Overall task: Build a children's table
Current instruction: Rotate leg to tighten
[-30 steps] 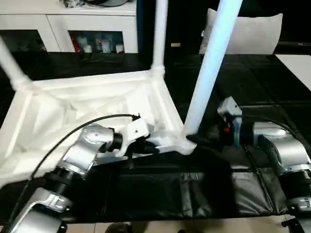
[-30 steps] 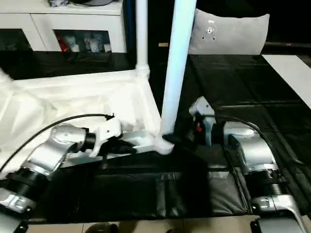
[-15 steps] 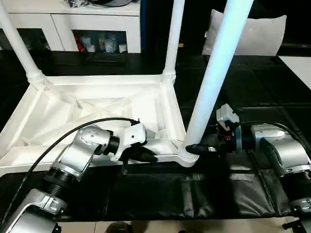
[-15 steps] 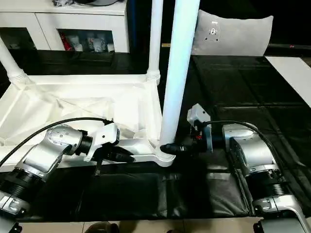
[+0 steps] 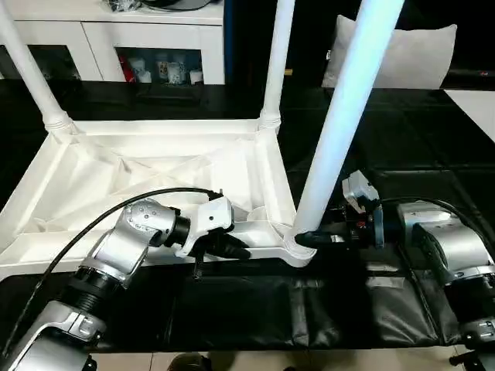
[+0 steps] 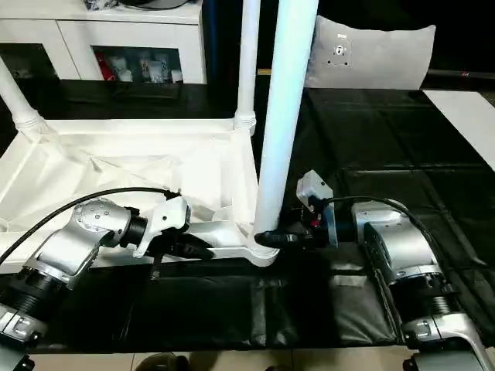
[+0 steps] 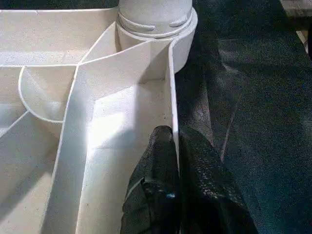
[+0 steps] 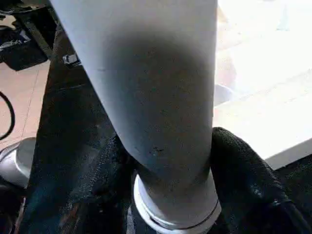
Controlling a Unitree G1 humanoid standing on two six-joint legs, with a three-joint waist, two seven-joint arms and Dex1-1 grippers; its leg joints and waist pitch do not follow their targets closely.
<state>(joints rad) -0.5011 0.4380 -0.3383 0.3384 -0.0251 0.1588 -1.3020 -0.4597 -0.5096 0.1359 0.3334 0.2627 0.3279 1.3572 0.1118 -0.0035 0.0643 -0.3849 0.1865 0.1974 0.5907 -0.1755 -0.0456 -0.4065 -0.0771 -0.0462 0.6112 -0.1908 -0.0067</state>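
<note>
The white children's table lies upside down on the black mat, its ribbed underside [image 5: 155, 166] facing up. Three legs stand in corner sockets: far left [image 5: 27, 66], far right [image 5: 277, 54] and near right [image 5: 340, 116]. My left gripper [image 5: 236, 249] is shut on the table's near rim [image 7: 171, 87], one finger [image 7: 156, 161] inside the rim and one outside. My right gripper [image 5: 309, 238] holds the base of the near right leg [image 8: 161, 97] just above its socket [image 5: 298, 249], a finger [image 8: 243, 170] pressed on each side.
A white cabinet with shelves [image 5: 116, 31] stands behind the table, and a grey pillow [image 5: 402, 54] lies at the back right. A white sheet edge [image 5: 476, 100] shows at the far right. The black mat [image 5: 271, 309] has folds near my forearms.
Since a second ago the table top has turned a little on the mat, and the legs have shifted with it. Both grippers keep their holds.
</note>
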